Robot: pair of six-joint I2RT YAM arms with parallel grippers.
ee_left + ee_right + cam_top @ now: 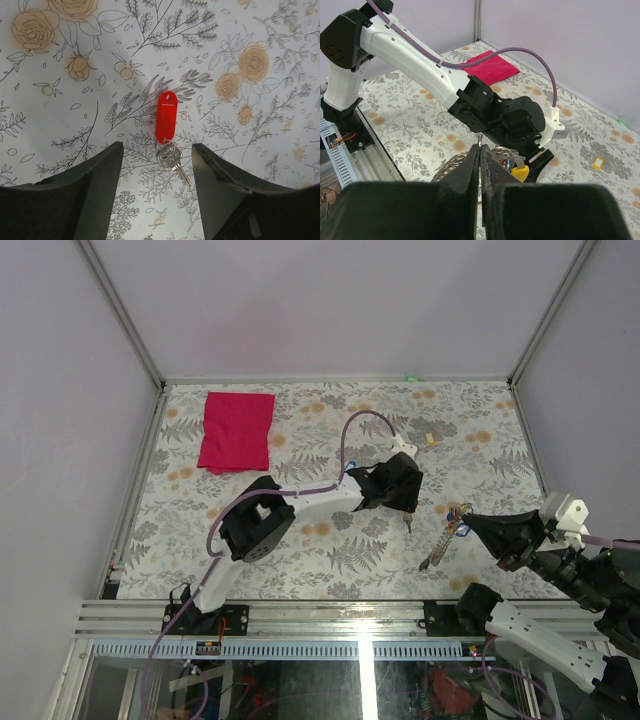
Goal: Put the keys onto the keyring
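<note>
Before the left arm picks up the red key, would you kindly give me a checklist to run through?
1. The left gripper is open: ok.
2. The red key lies between its fingers, flat on the table: ok.
3. Nothing else crowds the red key: ok.
4. The right gripper is shut on the keyring: ok.
5. The keyring's opening faces the red key: cannot tell.

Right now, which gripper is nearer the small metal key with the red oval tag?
Left. The left gripper hangs over the key, open jaws flanking it; the right gripper, shut on the metal keyring, is farther off.
</note>
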